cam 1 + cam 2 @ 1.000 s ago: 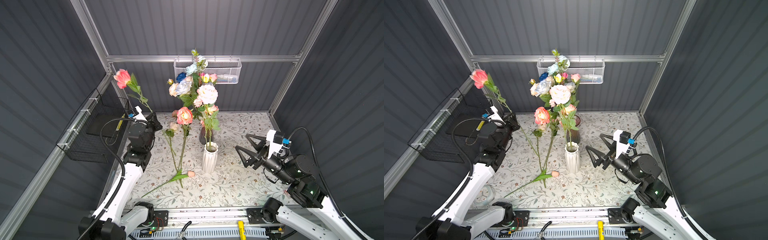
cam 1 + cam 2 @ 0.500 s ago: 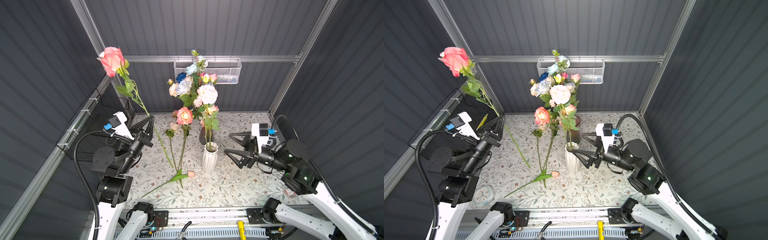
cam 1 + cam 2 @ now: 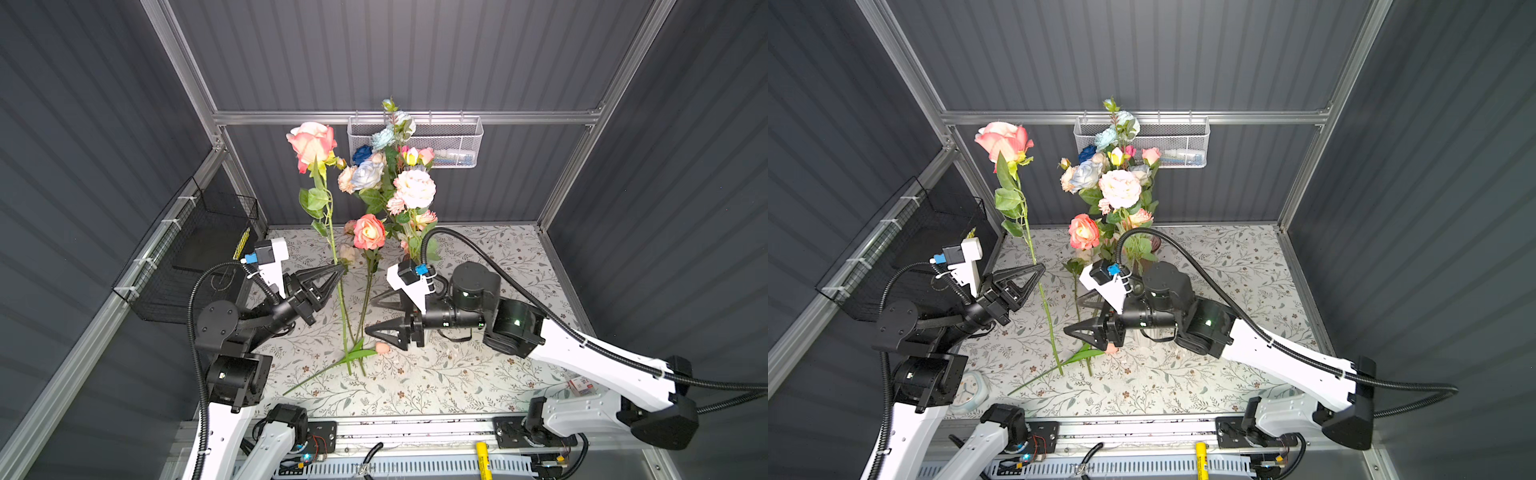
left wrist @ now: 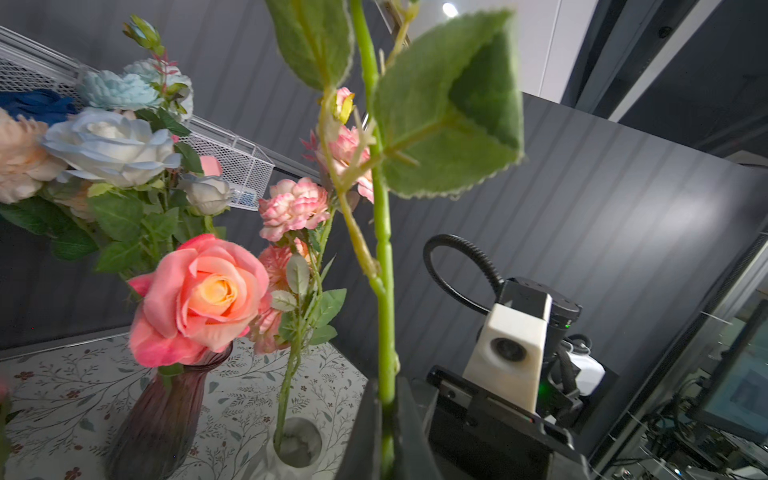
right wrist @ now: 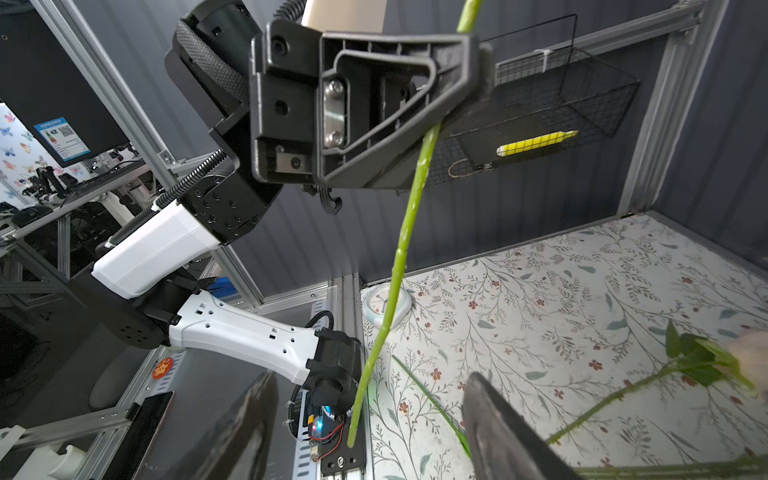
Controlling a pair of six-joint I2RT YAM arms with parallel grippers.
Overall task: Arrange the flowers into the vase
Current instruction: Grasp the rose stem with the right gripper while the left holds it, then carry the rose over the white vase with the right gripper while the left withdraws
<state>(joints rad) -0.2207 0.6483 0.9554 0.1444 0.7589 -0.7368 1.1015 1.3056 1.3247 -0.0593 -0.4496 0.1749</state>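
- The left gripper (image 3: 338, 268) has its jaws pressed onto the green stem of a pink rose (image 3: 312, 143). The stem stands near upright, with the head high above the gripper and the cut end hanging below it.
- The right gripper (image 3: 368, 314) has its jaws spread and empty, tips facing the lower stem from just beside it.
- The surface is a leaf-printed table cover (image 3: 478, 374), enclosed by dark ribbed walls (image 3: 415, 54).
- Beyond the right gripper stand a purple glass vase (image 4: 166, 415) and a white vase (image 4: 297, 446) holding one thin stem. A bouquet (image 3: 399, 183) rises above them.
- Under the right gripper, a loose flower (image 3: 382, 348) lies flat.
- Beside the left gripper, a black wire basket (image 3: 199, 257) holds a yellow marker (image 5: 536, 143).
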